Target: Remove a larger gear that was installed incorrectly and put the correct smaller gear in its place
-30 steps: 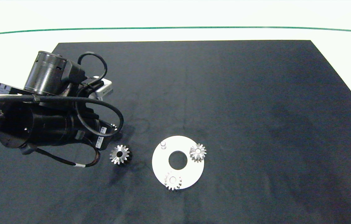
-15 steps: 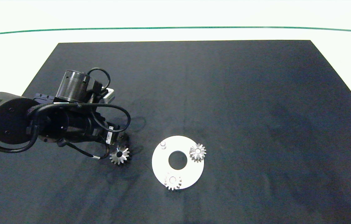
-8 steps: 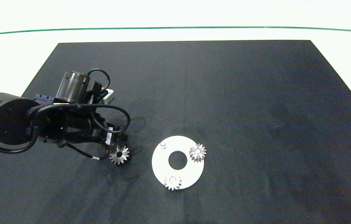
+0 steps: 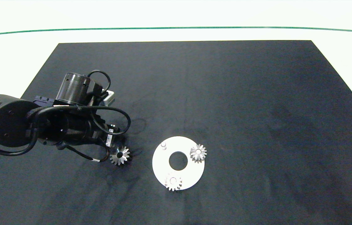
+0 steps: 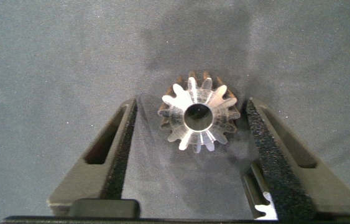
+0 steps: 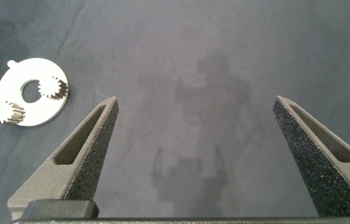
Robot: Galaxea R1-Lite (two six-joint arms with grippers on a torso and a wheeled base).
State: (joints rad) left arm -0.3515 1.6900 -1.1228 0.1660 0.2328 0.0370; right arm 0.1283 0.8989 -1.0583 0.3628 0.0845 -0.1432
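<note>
So the left gripper [image 5: 190,134] is down low over the black cloth mat [image 4: 225,93], fingers spread wide with the silver toothed metal gear with the round centre bore [image 5: 197,119] sitting right between them. Neither foam pad [image 5: 265,144] touches the teeth, there's a gap on both sides. Can't honestly tell from this whether it's the bigger or the smaller one; it lies flat on the mat, just left of the white round plate with a big hole in the middle [image 4: 163,162] in the head view.

Compared to two seconds ago, the left arm has dropped down and pushed forward: back then it was up high and the gear [image 4: 120,156] sat clear of it, now the gripper end sits right by the gear. In the last half second it crept in just a touch more. The gear itself hasn't budged.

The plate carries two small silver gears, one on the right side [image 4: 198,152] and one at the near edge [image 4: 173,181], plus a bare little peg [image 4: 163,144] at the upper left. None of that moved.

The right gripper [image 6: 202,155] hangs well above the mat off to the side, jaws wide apart, nothing in them.
</note>
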